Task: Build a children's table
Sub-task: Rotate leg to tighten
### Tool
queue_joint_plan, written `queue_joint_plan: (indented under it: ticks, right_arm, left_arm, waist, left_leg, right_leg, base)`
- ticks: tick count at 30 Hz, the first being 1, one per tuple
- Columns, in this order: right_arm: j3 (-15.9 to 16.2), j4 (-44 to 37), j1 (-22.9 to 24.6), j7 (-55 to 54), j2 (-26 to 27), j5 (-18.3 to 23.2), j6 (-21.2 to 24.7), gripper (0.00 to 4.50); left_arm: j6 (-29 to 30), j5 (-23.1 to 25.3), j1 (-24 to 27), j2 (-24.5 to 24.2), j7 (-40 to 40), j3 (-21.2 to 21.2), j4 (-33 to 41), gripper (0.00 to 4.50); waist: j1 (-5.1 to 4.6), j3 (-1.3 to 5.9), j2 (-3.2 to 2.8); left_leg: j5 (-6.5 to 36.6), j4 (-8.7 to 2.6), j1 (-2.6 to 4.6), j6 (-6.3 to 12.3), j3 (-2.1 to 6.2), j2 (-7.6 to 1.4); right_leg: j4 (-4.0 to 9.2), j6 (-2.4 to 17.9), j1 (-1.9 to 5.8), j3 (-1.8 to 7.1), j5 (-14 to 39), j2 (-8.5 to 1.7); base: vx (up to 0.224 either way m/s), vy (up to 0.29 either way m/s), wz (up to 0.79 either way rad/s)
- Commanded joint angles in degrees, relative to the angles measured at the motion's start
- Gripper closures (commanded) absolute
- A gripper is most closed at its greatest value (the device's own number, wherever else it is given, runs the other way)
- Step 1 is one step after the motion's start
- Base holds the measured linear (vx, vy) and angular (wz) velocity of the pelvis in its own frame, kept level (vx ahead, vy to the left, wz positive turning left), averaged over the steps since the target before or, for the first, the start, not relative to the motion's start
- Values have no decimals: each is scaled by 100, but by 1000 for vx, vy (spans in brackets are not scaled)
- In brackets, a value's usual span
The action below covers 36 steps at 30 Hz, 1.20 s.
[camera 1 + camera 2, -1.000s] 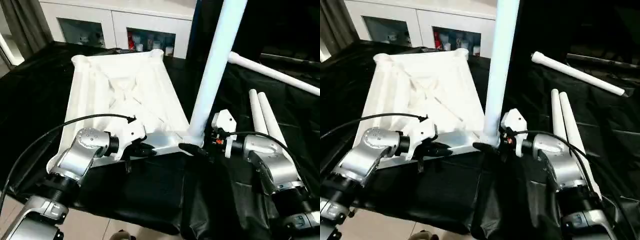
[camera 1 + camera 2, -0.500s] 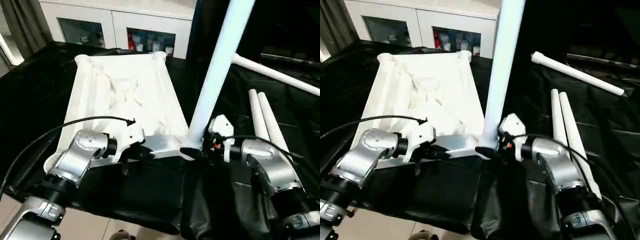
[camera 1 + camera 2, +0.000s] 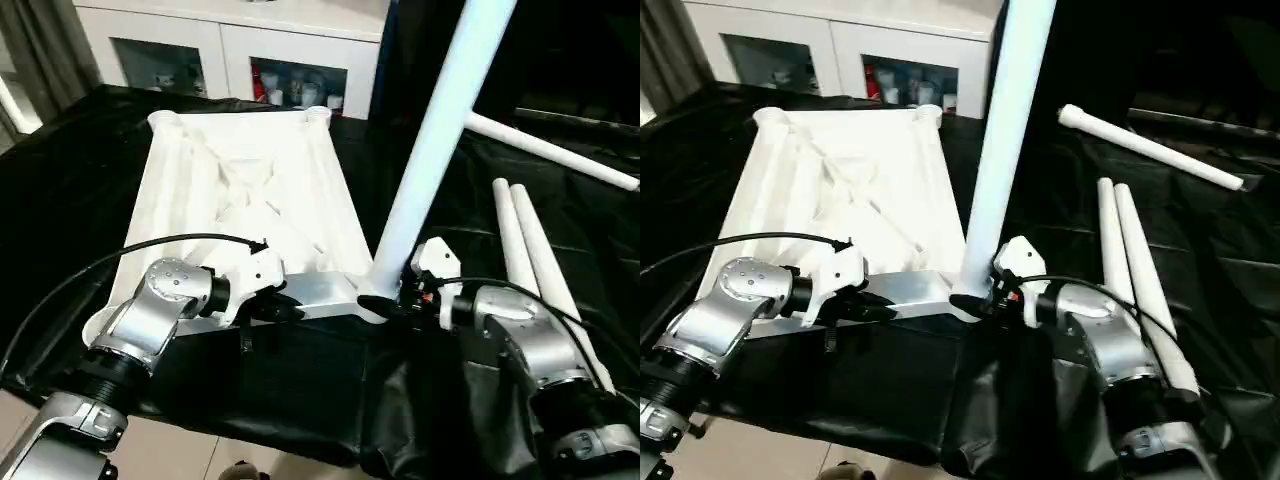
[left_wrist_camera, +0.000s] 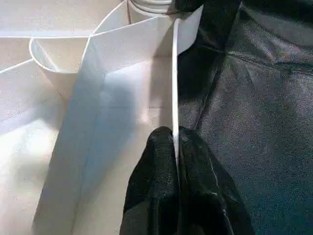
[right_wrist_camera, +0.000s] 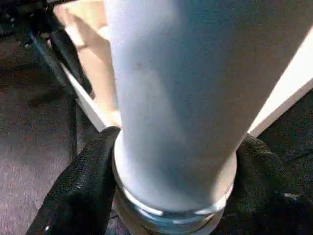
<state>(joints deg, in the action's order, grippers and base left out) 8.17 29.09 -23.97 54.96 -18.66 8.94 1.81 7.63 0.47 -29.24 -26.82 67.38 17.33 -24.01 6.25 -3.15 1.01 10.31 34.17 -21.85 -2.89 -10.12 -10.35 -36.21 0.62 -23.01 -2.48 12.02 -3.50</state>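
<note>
1. Your left end effector (image 3: 285,306) is pressed together, pinching the near rim of the upturned table panel (image 3: 250,200), which lies on the black-draped tabletop (image 3: 90,170).
2. Your right end effector (image 3: 385,303) wraps the base of the leaning leg (image 3: 435,140) in the near corner socket.
3. Twist while it leans and it may cross-thread or pop out.
4. Three spare legs (image 3: 530,250) lie to the right.

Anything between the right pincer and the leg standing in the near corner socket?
Nothing visible. The right pincer has a finger on each side of the upright leg, right at its base, where it sits in the tabletop corner. No cloth or cable lies in between.
</note>
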Motion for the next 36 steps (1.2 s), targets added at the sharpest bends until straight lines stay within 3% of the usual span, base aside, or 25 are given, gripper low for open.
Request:
queue_joint_plan:
  ticks: [1, 4, 6, 7, 8, 10, 14, 19, 22, 26, 27, 30, 33, 36]
  right_arm:
    - [-152, 356, -1, -464, 146, 1, 114, 172]
    - [-399, 949, -199, -1385, 475, -44, 221, 173]
    - [-600, 1520, -424, -2367, 773, -125, 251, 173]
    - [-701, 1869, -597, -3003, 963, -182, 268, 173]
    - [-721, 1952, -646, -3156, 1011, -197, 279, 173]
    - [-777, 2280, -880, -3709, 1219, -250, 320, 173]
    - [-736, 2705, -1289, -4348, 1498, -413, 423, 173]
    - [-806, 3032, -1537, -4237, 1677, -386, 64, 173]
    - [-985, 2996, -1614, -3828, 1704, -169, -247, 103]
    - [-1012, 2764, -1635, -3465, 1564, -84, -331, 86]
    - [-1013, 2750, -1634, -3444, 1555, -81, -331, 62]
    - [-921, 2375, -1536, -3000, 1335, -84, -265, 53]
    - [-667, 1579, -1139, -2045, 847, -94, -34, 40]
    - [-429, 1000, -794, -1352, 431, -100, 83, 40]
  left_arm:
    - [29, 16, -121, 135, -115, 27, -51, 450]
    - [264, 143, -290, 408, -655, -33, -380, 450]
    - [474, 246, -476, 724, -1196, -80, -693, 450]
    - [654, 316, -611, 959, -1556, -91, -869, 450]
    - [709, 334, -649, 1025, -1649, -91, -909, 450]
    - [1002, 402, -833, 1345, -2113, -113, -1069, 450]
    - [1358, 545, -1037, 1752, -2566, -31, -1137, 450]
    - [1347, 581, -1083, 1861, -2608, -4, -1139, 450]
    - [1150, 621, -973, 1681, -2420, 97, -1019, 450]
    - [1120, 594, -830, 1441, -2148, 112, -793, 450]
    - [1118, 593, -827, 1433, -2138, 112, -787, 450]
    - [939, 578, -731, 1194, -1884, 121, -679, 450]
    - [728, 455, -608, 852, -1532, 42, -625, 450]
    - [371, 385, -498, 575, -1169, 47, -588, 450]
  waist:
    - [-12, 381, -1]
    - [-52, 337, 5]
    - [-96, 282, -6]
    - [-141, 246, -7]
    - [-161, 254, -8]
    - [-157, 259, 2]
    - [-129, 312, 2]
    - [-101, 334, 8]
    - [-93, 339, 2]
    - [-110, 339, -21]
    - [-123, 344, -8]
    - [-113, 365, -27]
    - [-88, 425, -22]
    - [-83, 404, -26]
  left_leg:
    - [812, -381, 107, 238, 72, -289]
    - [1196, -436, 139, 5, 89, -290]
    - [1656, -474, 182, -146, 105, -274]
    - [2006, -484, 237, -280, 121, -263]
    - [2179, -488, 257, -357, 157, -269]
    - [2211, -497, 262, -354, 172, -270]
    - [2000, -503, 234, -282, 163, -277]
    - [1656, -481, 184, -126, 123, -261]
    - [1588, -484, 179, -61, 117, -263]
    - [1505, -496, 160, -26, 124, -276]
    - [1447, -494, 149, -21, 117, -277]
    - [1254, -472, 144, 18, 110, -276]
    - [574, -386, 95, 295, 83, -253]
    - [574, -385, 92, 440, 80, -263]
  right_leg:
    - [383, 1467, 292, 249, 270, -478]
    - [463, 1352, 284, 252, 999, -496]
    - [541, 1212, 248, 252, 1788, -502]
    - [606, 1090, 195, 250, 2421, -516]
    - [640, 978, 199, 249, 2780, -545]
    - [675, 864, 194, 246, 2942, -559]
    - [606, 984, 209, 258, 2181, -527]
    - [557, 1114, 259, 271, 1405, -527]
    - [548, 1154, 273, 268, 1288, -523]
    - [536, 1195, 290, 260, 1220, -514]
    - [521, 1228, 303, 259, 1129, -505]
    - [499, 1278, 329, 259, 828, -492]
    - [369, 1400, 356, 253, -351, -450]
    - [377, 1451, 346, 236, -439, -451]
  base:
    - [0, 0, 0]
    - [0, 0, 0]
    - [0, 0, 0]
    - [0, 0, 0]
    - [0, 0, 0]
    - [0, 0, 0]
    - [0, 0, 0]
    - [0, 0, 0]
    - [0, 0, 0]
    - [0, 0, 0]
    - [0, 0, 0]
    - [0, 0, 0]
    - [0, 0, 0]
    - [0, 0, 0]
